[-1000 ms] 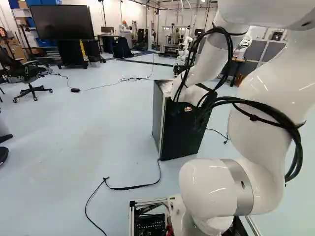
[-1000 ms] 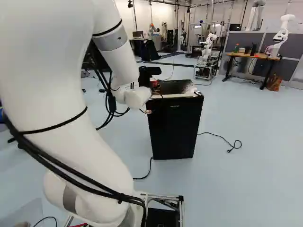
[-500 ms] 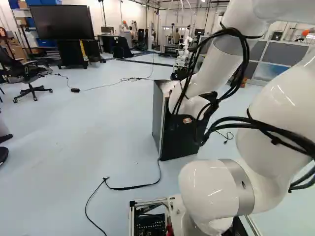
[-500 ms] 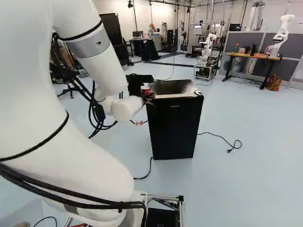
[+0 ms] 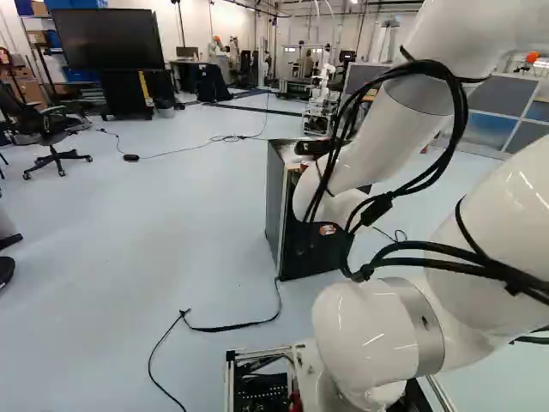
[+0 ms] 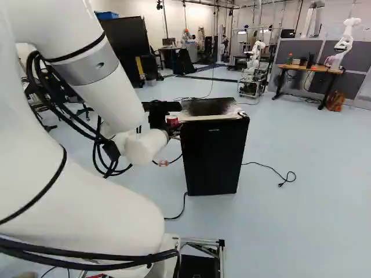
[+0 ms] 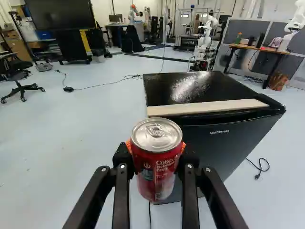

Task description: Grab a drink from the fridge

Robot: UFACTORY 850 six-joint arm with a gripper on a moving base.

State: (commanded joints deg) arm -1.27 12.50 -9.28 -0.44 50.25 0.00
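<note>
Across the pale floor (image 7: pixel 71 157) stands a black fridge (image 7: pixel 224 148). Outside it and near its top edge, the gripper (image 7: pixel 156 149) clasps a red soda can (image 7: pixel 157 179) upright from both sides (presumably so it stays steady while being carried clear).

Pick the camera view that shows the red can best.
The wrist view: the red can is close and large there, its lid and pull tab in sight, clamped in the gripper. The right base view shows only a small red patch of it, past the arm. In the left base view I can't make it out.
</note>
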